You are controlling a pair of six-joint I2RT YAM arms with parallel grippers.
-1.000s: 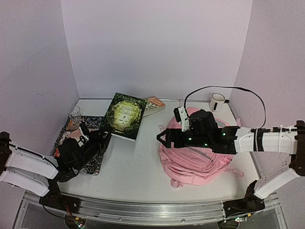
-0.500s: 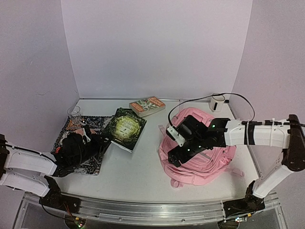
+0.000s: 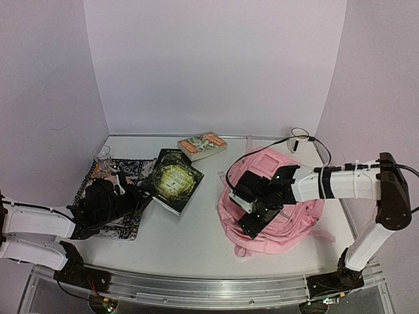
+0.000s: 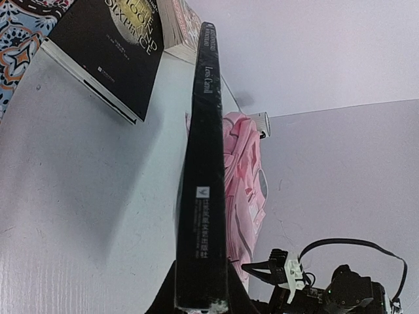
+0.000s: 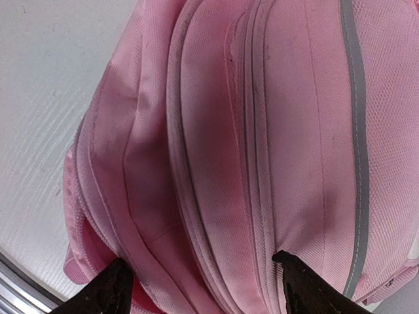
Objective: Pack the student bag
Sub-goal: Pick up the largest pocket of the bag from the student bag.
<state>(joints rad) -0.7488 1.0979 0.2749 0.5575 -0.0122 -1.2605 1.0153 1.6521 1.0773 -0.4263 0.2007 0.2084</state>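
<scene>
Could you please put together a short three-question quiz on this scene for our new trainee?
1. True or false: the right claw hangs over the student bag.
2. What does the left claw hold? A, a glass; B, a dark book; C, a mug.
3. Fill in: the glass stands at the far ____ corner of the table.
Key: 1 true; 2 B; 3 left.
</scene>
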